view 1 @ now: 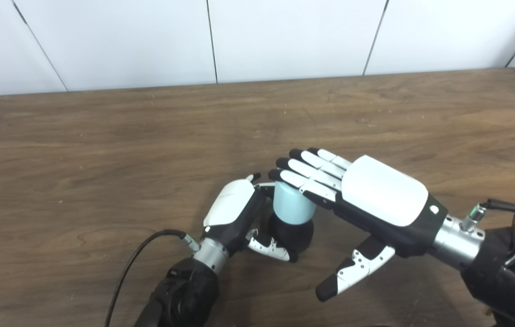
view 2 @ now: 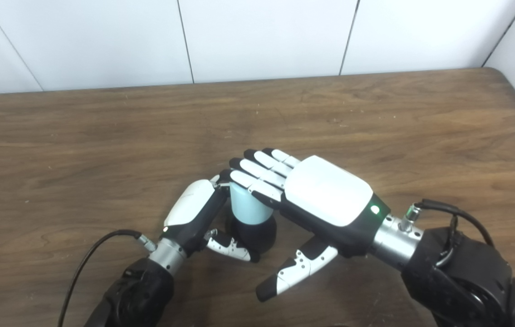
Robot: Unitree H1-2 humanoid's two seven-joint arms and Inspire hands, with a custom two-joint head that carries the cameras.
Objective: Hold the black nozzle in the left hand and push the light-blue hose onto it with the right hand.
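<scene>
Black nozzle point(view 1: 294, 232) sits in the curl of my left robot hand point(view 1: 232, 213), its rounded dark body showing between my thumb below and the palm beside it. My left fingers wrap around its far side, where they are mostly hidden; only two tips peek out above the white back plate. So I have it held, though I cannot make out how firmly, nor whether its base touches the worktop point(view 1: 103, 150) or hangs just above.

On top of the nozzle stands the light-blue hose point(view 1: 291, 205), a short pale cylinder, upright, its lower end meeting the black body. How far it is seated over the nozzle is hidden at the seam. Its upper end is covered by the fingers point(view 1: 305, 175) of my right robot hand point(view 1: 375, 193), which lies palm down over it with fingers stretched nearly flat and together, fingertips reaching past the hose toward my left hand. The right thumb hangs free below the palm, apart from the hose and closing on nothing. Whether my palm side presses the hose top or only rests there I cannot tell.

A black cable point(view 1: 134, 259) runs from my left wrist out of the picture's bottom edge.
</scene>
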